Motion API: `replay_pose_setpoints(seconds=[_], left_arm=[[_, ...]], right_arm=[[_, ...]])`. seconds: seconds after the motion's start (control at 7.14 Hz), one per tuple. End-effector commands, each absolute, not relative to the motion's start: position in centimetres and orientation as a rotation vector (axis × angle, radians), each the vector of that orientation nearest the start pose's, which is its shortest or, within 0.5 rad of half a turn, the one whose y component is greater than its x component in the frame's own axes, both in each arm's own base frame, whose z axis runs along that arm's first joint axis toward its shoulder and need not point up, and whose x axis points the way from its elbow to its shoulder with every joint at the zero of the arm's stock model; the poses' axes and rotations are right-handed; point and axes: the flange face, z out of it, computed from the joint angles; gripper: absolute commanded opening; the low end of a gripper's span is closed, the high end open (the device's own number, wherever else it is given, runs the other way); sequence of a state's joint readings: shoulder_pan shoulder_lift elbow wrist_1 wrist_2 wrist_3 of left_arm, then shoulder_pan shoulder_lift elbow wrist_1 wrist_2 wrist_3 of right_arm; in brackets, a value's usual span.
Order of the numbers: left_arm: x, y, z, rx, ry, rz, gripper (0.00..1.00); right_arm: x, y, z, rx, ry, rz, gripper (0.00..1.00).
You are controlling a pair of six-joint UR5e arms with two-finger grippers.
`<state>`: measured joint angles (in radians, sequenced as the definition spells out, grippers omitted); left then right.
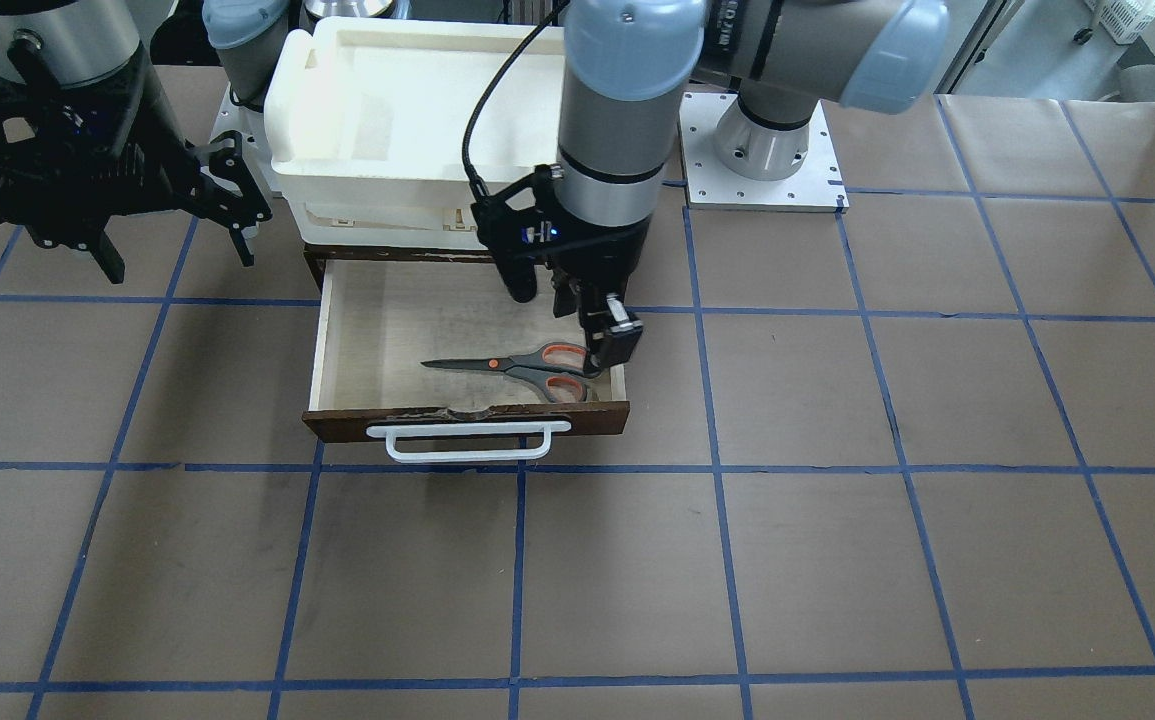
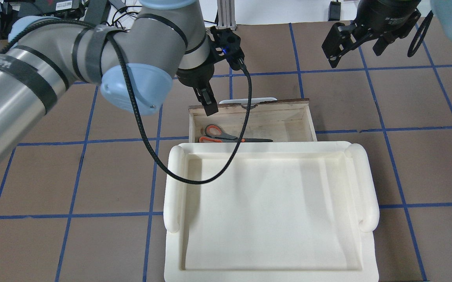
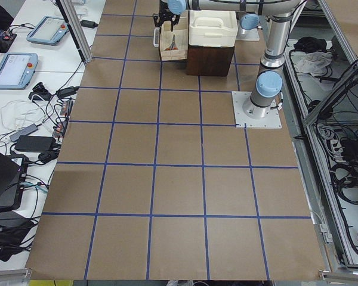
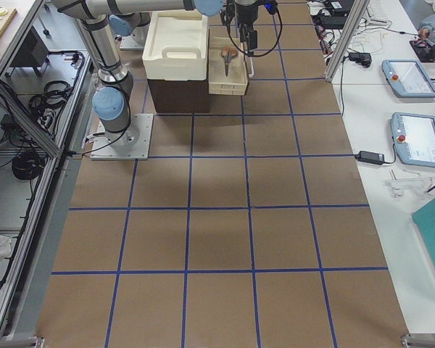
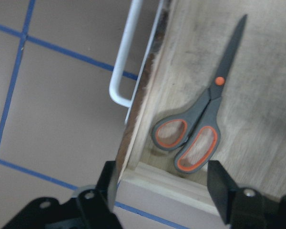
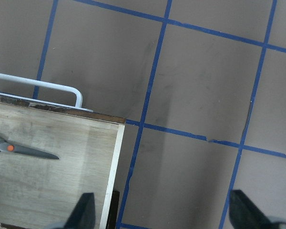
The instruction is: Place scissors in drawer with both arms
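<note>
The scissors (image 1: 517, 368) lie flat on the pale floor of the open dark brown drawer (image 1: 467, 417), blades pointing along the drawer and handles toward my left arm's side. They also show in the overhead view (image 2: 226, 137) and the left wrist view (image 5: 200, 129). My left gripper (image 1: 569, 315) hangs just above the handle end, open and empty, with its fingers (image 5: 217, 191) apart. My right gripper (image 1: 177, 250) is open and empty, raised over the table beside the drawer's other end. The right wrist view shows only the blades and a bit of the handles.
A white plastic tray-like bin (image 2: 173, 188) sits on the cabinet directly behind the drawer. The drawer's white bar handle (image 1: 467, 440) sticks out at the front. Brown table (image 1: 837, 560) with blue tape grid surrounds it. A black cable (image 2: 163, 164) loops from my left wrist over the bin.
</note>
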<state>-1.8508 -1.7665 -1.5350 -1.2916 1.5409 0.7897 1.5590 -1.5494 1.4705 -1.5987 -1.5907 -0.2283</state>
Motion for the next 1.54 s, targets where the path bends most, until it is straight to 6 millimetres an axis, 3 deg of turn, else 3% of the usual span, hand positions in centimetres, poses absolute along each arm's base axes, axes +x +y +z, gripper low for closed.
replay_pose_setpoints(seconds=[0.0,0.14,0.28,0.42,0.7,0.98,1.4], left_arm=[[-20.8,-54.7,47.4,0.991,2.970,-0.305,0.89],[-19.2,-54.3,47.8,0.695,3.065,-0.253,1.00],[-17.3,-53.6,48.2,0.389,3.133,-0.168,1.00],[-15.7,-53.0,48.6,0.204,3.156,-0.115,1.00],[-13.7,-51.4,49.4,0.140,3.112,-0.071,1.00],[-11.7,-51.4,49.2,0.083,3.096,-0.030,1.00],[-11.5,-51.0,48.5,0.078,3.106,-0.019,1.00]], right_arm=[[12.5,-50.5,53.3,-0.249,3.163,-0.147,1.00],[12.5,-50.3,53.1,-0.189,3.159,-0.122,1.00],[12.6,-50.2,53.2,-0.162,3.160,-0.119,1.00],[12.7,-50.0,53.4,-0.135,3.165,-0.124,1.00],[12.9,-49.8,53.6,-0.108,3.165,-0.130,1.00],[13.1,-49.7,53.5,-0.040,3.158,-0.121,1.00],[13.2,-49.3,52.9,-0.046,3.166,-0.043,1.00]])
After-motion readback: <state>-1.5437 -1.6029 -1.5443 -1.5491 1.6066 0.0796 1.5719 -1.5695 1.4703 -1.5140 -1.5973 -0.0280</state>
